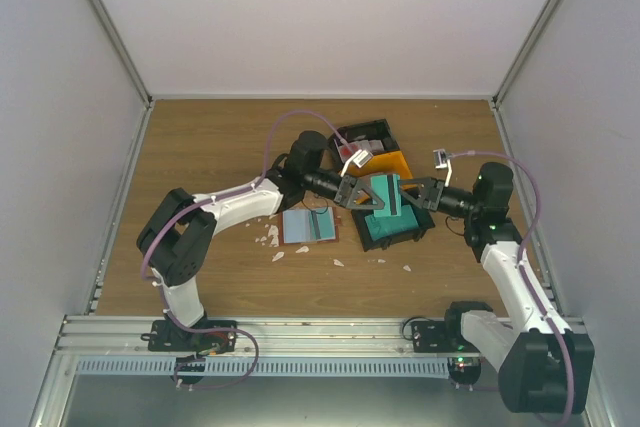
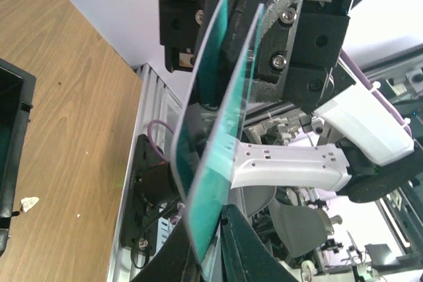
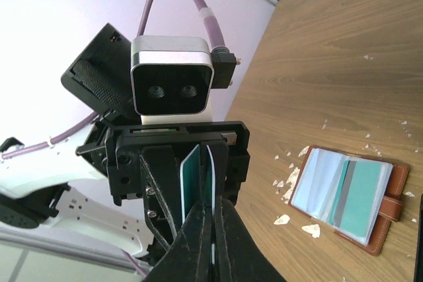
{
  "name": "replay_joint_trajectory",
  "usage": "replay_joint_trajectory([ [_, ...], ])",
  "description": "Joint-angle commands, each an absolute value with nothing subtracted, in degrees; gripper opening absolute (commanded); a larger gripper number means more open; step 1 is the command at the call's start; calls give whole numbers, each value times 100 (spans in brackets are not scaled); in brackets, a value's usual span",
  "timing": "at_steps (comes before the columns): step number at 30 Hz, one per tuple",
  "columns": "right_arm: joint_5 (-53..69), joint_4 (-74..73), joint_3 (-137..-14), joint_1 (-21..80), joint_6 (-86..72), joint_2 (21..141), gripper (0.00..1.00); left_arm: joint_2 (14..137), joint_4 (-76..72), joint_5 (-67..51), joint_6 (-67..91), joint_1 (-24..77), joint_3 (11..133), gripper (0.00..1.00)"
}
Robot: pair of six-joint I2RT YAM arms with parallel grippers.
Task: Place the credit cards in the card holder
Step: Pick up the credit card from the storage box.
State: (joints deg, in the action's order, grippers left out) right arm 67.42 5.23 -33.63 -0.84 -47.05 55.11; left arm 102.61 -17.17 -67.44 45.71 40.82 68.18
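Wood table (image 1: 200, 147), white walls. Top view: both arms meet mid-table over the black bin (image 1: 425, 225). We see the left gripper (image 1: 352, 190) and right gripper (image 1: 418, 191) both pinching the upright teal cards (image 1: 388, 193) between them. Open holder (image 1: 310, 225) lies flat on the table left of the bin, apart from the held cards, with scraps (image 1: 270, 237) beside it.

Left wrist: we count two cards (image 2: 218, 130), splayed, not flush. The left gripper (image 2: 213, 249) is narrow on one end and the right gripper (image 2: 248, 37) is clamped on the other.

Right wrist: the right gripper (image 3: 210, 242) is pinched tight on the cards (image 3: 192, 176). The left gripper (image 3: 198, 156) sits opposite, narrow, with the cards between its fingers. The holder (image 3: 391, 193) is open with a slotted card (image 3: 362, 197) in it.

Risks, as we judge them:
- Both grippers hold the cards, so a pull by either arm could bend them or drag one out.
- With the splay, the right gripper may hold only one card. If the left lets go, the other could drop into the bin.
- Two cards pushed at one slot would jam.
- The holder is loose, so a push could slide it.
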Motion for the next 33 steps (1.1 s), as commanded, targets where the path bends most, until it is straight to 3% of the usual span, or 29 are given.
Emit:
replay_joint_trajectory([
  [1,6339,855,-3479,-88,-5484,5487,1,10277,-2165,-6628,4843,3921,6830,11],
  [9,6234,953,-3498,-336,-5948,5657,1,10312,-2429,-6712,5060,3750,6534,11],
  [13,6134,777,-3520,-491,-5778,5700,1,10290,-2435,-6708,5033,3690,6409,6],
  [21,5084,-1298,-4054,-599,-3705,5935,0,9791,-1588,-6077,4285,3513,5764,0],
  [25,4150,-2400,-4323,-66,-2688,6258,1,9462,-894,-5483,3820,3438,5529,0],
  [33,2118,-3093,-4563,1470,-2415,7044,0,9058,-112,-4756,3436,3303,5281,0],
])
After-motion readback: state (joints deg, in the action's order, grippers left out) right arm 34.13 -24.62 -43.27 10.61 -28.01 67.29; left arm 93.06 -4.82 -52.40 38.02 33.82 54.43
